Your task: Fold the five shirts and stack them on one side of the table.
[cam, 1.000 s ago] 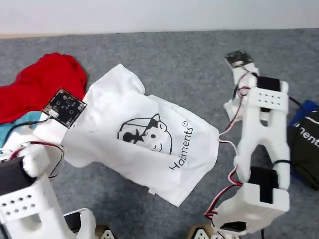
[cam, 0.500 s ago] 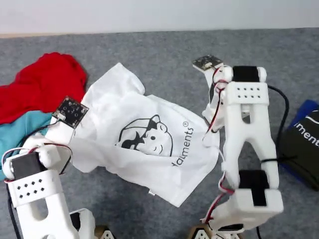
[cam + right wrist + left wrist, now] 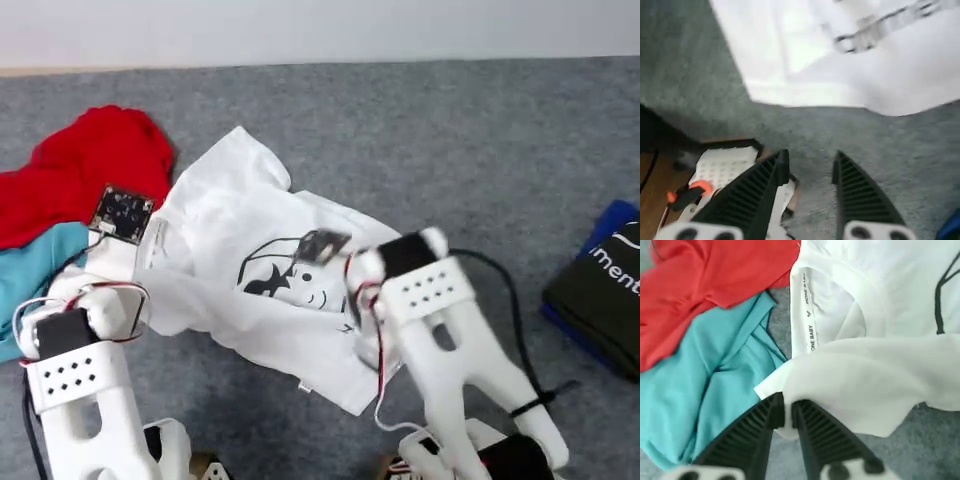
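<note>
- The left pincer is closed almost flat on a doubled edge of the white shirt, on the garment's left side near the collar and neck label
- The right pincer stands open with nothing between its jaws, over the bare grey table just beside the shirt's near hem
- The white shirt lies rumpled across the middle of the table, print upward, with one sleeve pointing to the far side
- Its left edge rests against the teal shirt, and the red shirt is heaped at the far left
- A dark folded shirt sits on a blue one at the right edge, well apart
- The cloth looks thin, light and limp, so it will likely sag, drag and bunch on the rough table cover
- Seamed places such as a shoulder or hem corner should give the surest pinch, with both layers gathered
</note>
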